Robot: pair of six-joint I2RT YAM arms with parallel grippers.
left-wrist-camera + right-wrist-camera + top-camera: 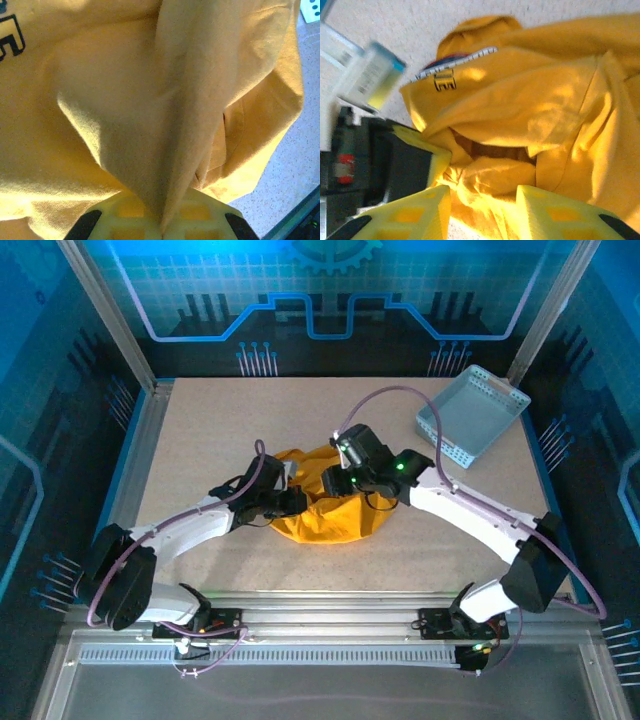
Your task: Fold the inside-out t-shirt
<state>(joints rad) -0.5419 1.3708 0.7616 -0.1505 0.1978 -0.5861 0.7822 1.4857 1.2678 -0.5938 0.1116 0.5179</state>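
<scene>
1. Your left claw [162,229] is clamped on a fold of the inside-out t-shirt [125,100], which runs straight ahead of it.
2. Your right claw [482,212] stands apart, cloth bunched beyond the gap.
3. The t-shirt lies crumpled mid-surface [250,410], between both claws.

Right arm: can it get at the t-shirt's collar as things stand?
Likely yes. The collar lies exposed on top of the t-shirt, just ahead of the right fingers, which stand apart; nothing covers it. Left fingers pinch a fold nearby.
</scene>
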